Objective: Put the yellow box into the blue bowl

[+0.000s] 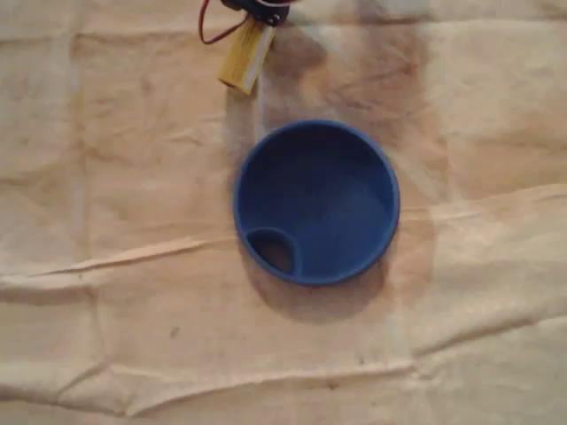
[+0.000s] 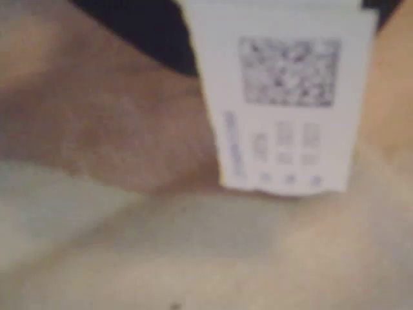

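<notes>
The yellow box [image 1: 245, 58] sits at about 11 o'clock from the blue bowl [image 1: 316, 202] in the overhead view, near the rim but outside it. Its upper end is clamped in the gripper [image 1: 260, 12], and its white label face fills the wrist view. The grasp looks done; carrying toward 5 o'clock and releasing over the bowl are left. Wrinkled tan cloth [image 1: 133, 292] lies all around.

Creased tan cloth [image 1: 133, 177] (folds running across) carries a blue bowl [image 1: 316, 202], upright.
</notes>
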`<state>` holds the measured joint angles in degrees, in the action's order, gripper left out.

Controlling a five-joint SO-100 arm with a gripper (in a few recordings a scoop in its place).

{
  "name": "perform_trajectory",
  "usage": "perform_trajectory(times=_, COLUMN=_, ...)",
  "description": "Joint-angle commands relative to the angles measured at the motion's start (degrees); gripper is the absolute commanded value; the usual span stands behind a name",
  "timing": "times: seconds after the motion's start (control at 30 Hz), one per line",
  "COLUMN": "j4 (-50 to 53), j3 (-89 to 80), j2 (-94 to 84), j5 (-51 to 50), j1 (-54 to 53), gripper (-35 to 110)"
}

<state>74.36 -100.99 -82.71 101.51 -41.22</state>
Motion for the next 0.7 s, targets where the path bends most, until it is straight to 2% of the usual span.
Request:
perform_trajectory(times=0.0, j4=1.1, j3=3.3, j2=-1.8, j5=-0.3, j1=-0.6, gripper=0)
perform_trajectory(times=0.53, j4=1.3, j3=2.6, j2=-13.4, j5=-10.1, j1=2.8, gripper=0)
perform_trajectory(times=0.67, j4=6.0, j3=3.3, j2=-17.7, j5=-12.0, j1=4.5, gripper=0)
